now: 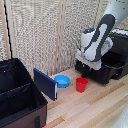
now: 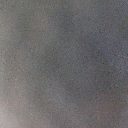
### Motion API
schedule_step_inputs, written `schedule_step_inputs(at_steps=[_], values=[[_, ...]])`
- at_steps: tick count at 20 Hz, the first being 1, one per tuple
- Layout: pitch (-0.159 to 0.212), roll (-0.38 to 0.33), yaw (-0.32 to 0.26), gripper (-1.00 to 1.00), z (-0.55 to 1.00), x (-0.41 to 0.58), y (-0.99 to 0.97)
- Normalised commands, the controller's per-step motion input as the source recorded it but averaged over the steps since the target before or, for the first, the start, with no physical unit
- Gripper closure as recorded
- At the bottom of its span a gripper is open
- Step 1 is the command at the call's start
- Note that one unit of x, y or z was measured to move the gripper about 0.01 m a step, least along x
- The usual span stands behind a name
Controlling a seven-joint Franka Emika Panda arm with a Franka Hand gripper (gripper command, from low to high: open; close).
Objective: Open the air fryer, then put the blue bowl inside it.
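No text, label, brand, number or sign can be read in either view. The exterior view is too coarse to show any marking on the air fryer (image 1: 107, 62), the blue bowl (image 1: 62, 80) or the red cup (image 1: 81, 84). The wrist view is a grey blur.

A red cup (image 1: 81, 84) stands upright on the wooden table (image 1: 100, 107). A flat dark blue panel (image 1: 45, 83) stands on edge beside a black soft-walled bin (image 1: 17, 95). A slatted screen (image 1: 45, 30) forms the backdrop.
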Motion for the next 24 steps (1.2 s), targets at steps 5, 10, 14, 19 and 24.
schedule_step_inputs(at_steps=[5,10,14,19,24], values=[[0.172,-0.017,0.004,1.00,-0.38,0.020,0.18],[0.016,-0.069,0.000,-1.00,-0.33,0.066,0.21],[-0.032,0.001,-0.007,-1.00,0.18,0.056,0.08],[0.000,0.042,0.025,-1.00,0.67,0.046,0.05],[0.025,0.024,0.027,-1.00,0.68,0.042,0.16]])
